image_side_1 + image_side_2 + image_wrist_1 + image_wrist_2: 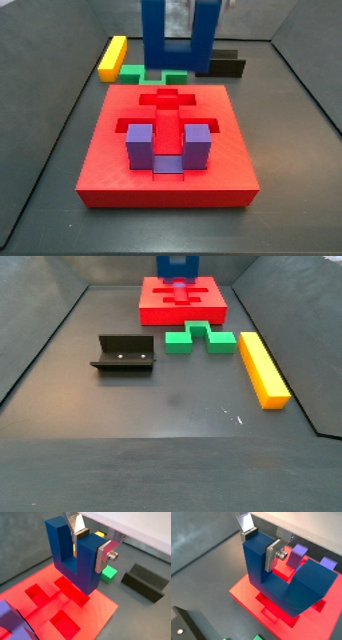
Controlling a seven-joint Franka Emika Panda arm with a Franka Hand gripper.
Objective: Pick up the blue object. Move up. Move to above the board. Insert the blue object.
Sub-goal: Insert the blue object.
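My gripper (91, 543) is shut on one upright prong of the dark blue U-shaped object (72, 559), with a silver finger on each side of that prong; both wrist views show this (260, 544). The blue object (281, 579) hangs base down over the far part of the red board (40, 594). In a side view the blue object (178, 35) is above the board's (167, 175) far edge, and I cannot tell whether it touches. It also shows in a side view (178, 266) over the board (183, 301).
A purple U-shaped block (167, 146) sits in a recess at the board's near end. A green notched block (201, 337), a yellow bar (262, 368) and the dark fixture (123, 352) lie on the grey floor beside the board.
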